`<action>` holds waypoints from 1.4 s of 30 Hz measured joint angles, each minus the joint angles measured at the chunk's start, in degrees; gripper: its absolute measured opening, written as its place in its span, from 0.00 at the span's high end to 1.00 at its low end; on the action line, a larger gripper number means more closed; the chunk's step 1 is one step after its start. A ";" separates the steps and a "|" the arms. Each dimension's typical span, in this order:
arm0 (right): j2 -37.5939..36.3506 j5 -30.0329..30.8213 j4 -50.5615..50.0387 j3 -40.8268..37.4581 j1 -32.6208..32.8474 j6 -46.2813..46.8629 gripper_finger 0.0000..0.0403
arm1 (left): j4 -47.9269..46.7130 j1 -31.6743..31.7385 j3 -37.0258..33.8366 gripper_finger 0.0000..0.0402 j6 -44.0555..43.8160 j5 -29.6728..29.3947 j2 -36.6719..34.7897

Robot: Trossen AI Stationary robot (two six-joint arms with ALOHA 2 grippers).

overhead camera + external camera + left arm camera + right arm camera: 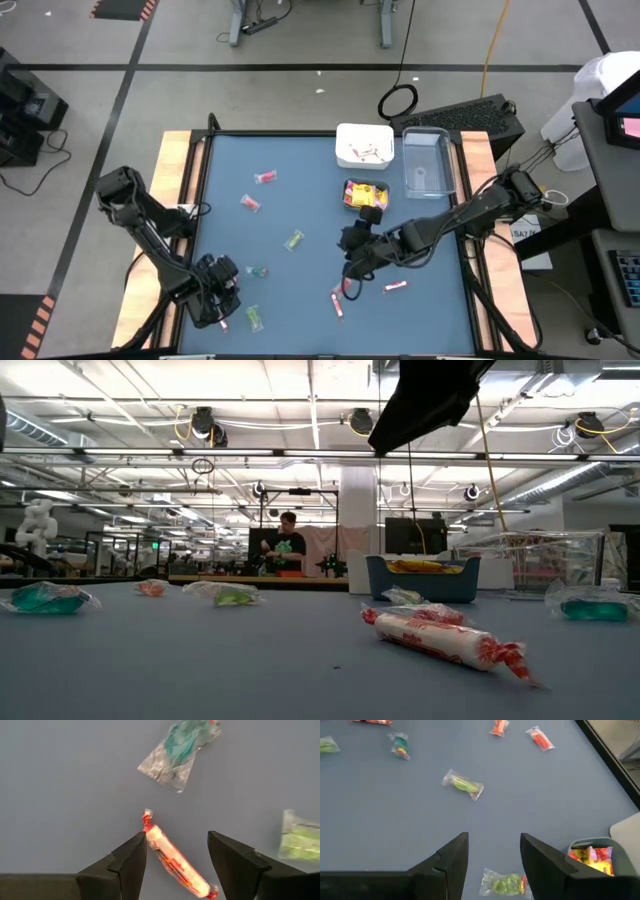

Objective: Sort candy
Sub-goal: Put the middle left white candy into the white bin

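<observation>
The candy lies scattered on the blue mat (300, 300). My left gripper (176, 851) (220, 312) is open at the near left and points down. A pink-white stick (175, 862) lies on the mat between its fingers, one twisted end close by one fingertip. A teal piece (177, 750) and a green piece (300, 840) lie beside it. My right gripper (493, 847) (350, 262) hangs open above the mat's middle, over a green piece (505, 883). Another green piece (462, 784) lies farther off.
A teal container (365, 195) with yellow packets, a white container (363, 145) and a clear container (427, 160) stand at the far right. Two pink-white sticks (337, 298) (395, 287) lie near the front edge; red pieces (263, 177) (249, 202) lie far left.
</observation>
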 joint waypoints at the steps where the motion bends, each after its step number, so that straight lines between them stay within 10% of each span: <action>1: 0.00 0.07 0.08 0.00 -0.03 0.00 0.58 | -0.01 -0.31 0.00 0.47 -0.50 -0.04 0.60; 14: 0.00 1.22 2.19 0.00 -0.15 -1.51 0.58 | 3.51 -3.60 0.07 0.49 0.11 -1.51 5.83; 26: 0.00 1.11 2.61 0.00 -0.15 -1.53 0.58 | 5.18 -3.58 0.24 0.93 12.33 -3.65 5.87; 42: 1.21 1.00 13.86 0.00 2.97 -4.86 0.58 | 4.51 -3.20 0.35 0.90 15.71 -6.75 1.82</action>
